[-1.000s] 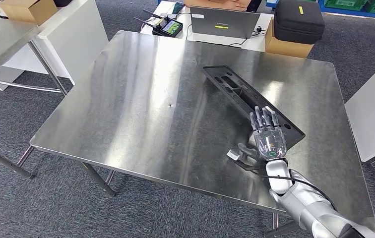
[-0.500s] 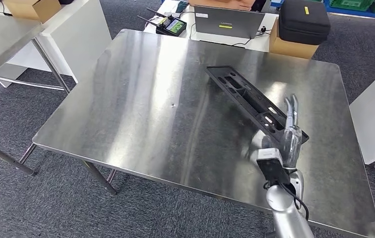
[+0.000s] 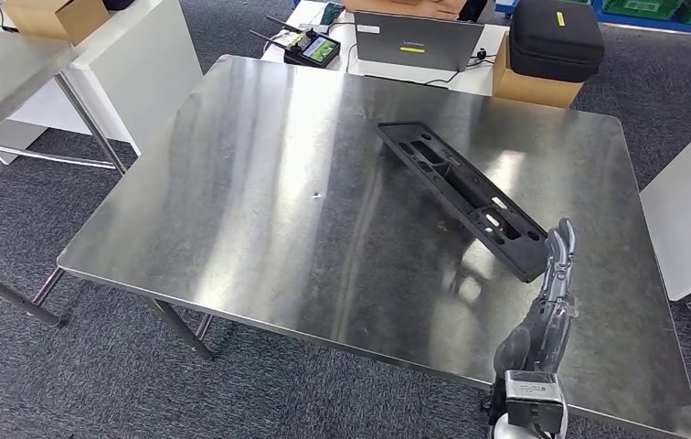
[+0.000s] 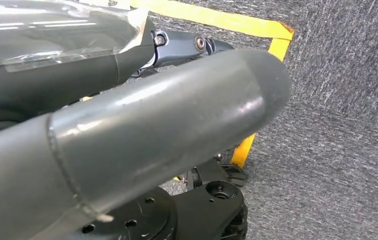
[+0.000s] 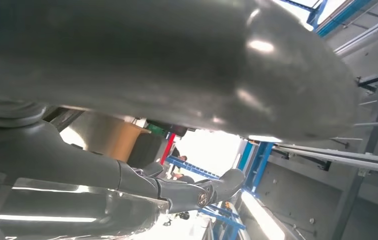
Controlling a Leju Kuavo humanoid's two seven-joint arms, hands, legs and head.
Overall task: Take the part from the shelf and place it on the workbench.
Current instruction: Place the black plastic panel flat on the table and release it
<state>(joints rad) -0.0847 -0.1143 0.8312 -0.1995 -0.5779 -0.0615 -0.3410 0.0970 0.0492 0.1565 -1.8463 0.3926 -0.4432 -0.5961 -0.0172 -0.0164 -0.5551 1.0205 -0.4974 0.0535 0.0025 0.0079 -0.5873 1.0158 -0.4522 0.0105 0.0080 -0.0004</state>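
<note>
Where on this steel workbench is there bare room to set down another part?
The workbench's whole left half, from its left edge to the black part, is bare. The right side is crowded: the part lies there diagonally, with the right robot hand by its near end.

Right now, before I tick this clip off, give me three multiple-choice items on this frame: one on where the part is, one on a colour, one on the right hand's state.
1. Where does the black part lie?
A. On the steel workbench
B. On the carpet
C. On the cardboard box

2. What colour is the carrying case on the cardboard box behind the workbench?
A. Red
B. Black
C. White

3. What is the right hand doing?
A. Gripping the part
B. Holding a cable
C. Holding nothing, fingers extended beside the part's near end

Key: 1 A, the part rests flat on the metal top, toward its right side. 2 B, the case is dark with a small yellow tag. 3 C, the head view shows the fingers straight and apart from the part.
</note>
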